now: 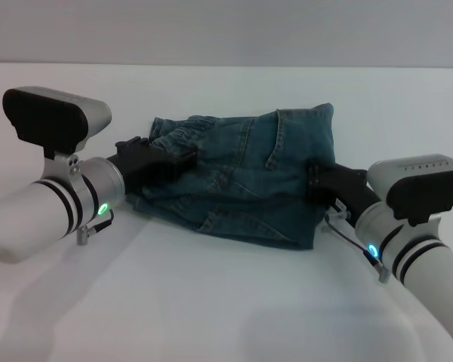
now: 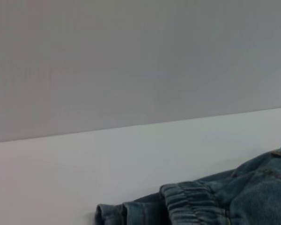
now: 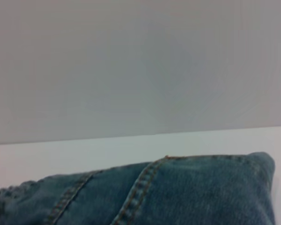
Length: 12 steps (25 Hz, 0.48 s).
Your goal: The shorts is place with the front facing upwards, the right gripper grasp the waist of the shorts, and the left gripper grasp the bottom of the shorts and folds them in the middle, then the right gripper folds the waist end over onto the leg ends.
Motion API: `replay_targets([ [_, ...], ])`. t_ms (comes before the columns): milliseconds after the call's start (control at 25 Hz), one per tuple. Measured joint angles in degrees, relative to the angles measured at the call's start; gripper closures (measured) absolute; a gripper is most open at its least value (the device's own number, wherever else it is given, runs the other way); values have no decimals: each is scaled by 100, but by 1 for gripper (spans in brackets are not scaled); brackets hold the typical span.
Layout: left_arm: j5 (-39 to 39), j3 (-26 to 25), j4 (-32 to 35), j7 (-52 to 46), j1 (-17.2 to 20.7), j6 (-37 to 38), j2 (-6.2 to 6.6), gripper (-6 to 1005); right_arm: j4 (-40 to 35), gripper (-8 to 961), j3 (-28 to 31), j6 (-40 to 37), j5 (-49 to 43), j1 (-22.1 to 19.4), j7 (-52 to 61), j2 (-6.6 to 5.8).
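On the white table (image 1: 226,317) your grippers (image 1: 183,162) (image 1: 317,181) seemingly pinch the folded shorts (image 1: 249,181); loose denim could slip and unfold.

Blue-green denim shorts (image 1: 245,177), folded in a rumpled stack, gathered waistband (image 1: 183,130) apparently at far-left edge

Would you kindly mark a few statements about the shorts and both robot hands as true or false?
1. The shorts lie folded into a bundle on the white table. True.
2. The left hand is parked far from the shorts. False: it reaches onto the bundle's left side, near the gathered waistband.
3. The right hand is at the bundle's right edge. True.
4. The shorts hang in the air. False: they rest on the table.
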Motion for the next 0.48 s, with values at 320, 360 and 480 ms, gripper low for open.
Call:
replay_targets([
  [320,-19,-29,-69,-3,186,-69,23,285,-180,925,271,181,0,254,0,-15],
  [360,-22,-28,-49,-3,207,-76,24,285,-210,924,294,220,0,290,0,-17],
  [480,-25,-22,-42,-3,238,-91,25,285,-321,920,385,392,-1,431,0,-26],
])
